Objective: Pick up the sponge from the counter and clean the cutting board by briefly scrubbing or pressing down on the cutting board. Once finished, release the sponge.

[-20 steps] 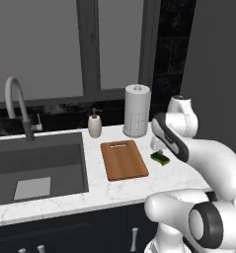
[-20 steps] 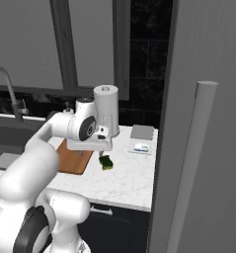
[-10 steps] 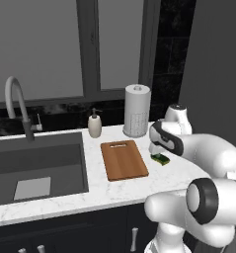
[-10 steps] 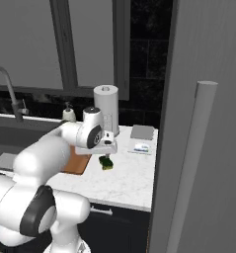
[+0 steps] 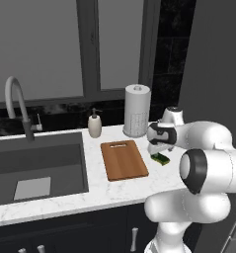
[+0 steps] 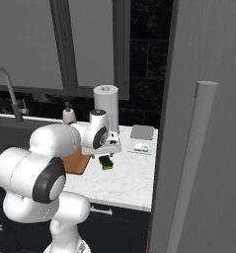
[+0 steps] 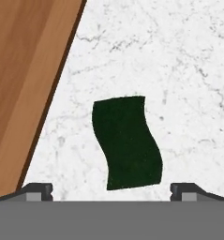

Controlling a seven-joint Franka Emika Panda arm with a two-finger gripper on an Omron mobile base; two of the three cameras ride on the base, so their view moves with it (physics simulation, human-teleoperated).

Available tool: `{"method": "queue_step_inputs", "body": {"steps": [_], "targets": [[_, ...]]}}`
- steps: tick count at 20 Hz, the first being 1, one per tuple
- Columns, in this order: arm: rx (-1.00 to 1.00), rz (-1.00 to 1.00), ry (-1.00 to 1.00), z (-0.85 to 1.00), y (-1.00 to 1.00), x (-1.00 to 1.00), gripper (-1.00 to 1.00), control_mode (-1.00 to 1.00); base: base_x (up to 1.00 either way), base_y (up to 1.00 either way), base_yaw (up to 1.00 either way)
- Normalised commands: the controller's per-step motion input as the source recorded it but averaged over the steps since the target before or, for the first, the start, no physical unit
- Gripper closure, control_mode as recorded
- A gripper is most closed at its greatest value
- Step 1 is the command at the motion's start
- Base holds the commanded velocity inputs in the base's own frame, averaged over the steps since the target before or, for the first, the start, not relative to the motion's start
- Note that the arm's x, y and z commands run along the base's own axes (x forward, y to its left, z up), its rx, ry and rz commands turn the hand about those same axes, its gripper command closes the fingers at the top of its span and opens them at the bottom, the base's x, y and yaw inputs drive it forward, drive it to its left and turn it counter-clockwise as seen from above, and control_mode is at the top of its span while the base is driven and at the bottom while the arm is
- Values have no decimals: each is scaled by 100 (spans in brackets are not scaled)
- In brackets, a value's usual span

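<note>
White marble counter (image 5: 114,190) under dark windows; sink (image 5: 35,165) at left. Sponge (image 7: 126,143) mid-frame in hand view, beside cutting board (image 7: 24,79) at upper left. Gripper (image 7: 111,192) above, jaws spread wide.

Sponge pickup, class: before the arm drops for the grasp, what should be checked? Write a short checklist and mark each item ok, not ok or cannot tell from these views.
1. Gripper open wide: ok, fingertips stand well apart, one at each side.
2. Sponge between the fingertips: ok, it lies centred in the hand view.
3. Sponge free on the counter: ok, it lies beside the cutting board, not touching it.
4. Gripper empty: ok, nothing between the fingers.
5. Board surface free for scrubbing: ok, nothing lies on it in the left base view.
6. Height above the sponge: cannot tell.
</note>
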Motion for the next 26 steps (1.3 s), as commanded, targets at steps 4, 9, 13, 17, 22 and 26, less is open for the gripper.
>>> {"method": "queue_step_inputs", "body": {"steps": [4,9,13,17,22,26], "targets": [[0,2,1,-20,-3,27,-100,-100,0,0,0],[0,0,0,-29,0,8,-100,-100,0,0,0],[0,0,0,-33,-1,0,-100,-100,0,0,0],[0,0,0,-23,-6,7,-100,-100,0,0,0],[0,1,0,-26,0,7,-100,-100,0,0,0],[0,1,0,-25,0,4,-100,-100,0,0,0]]}}
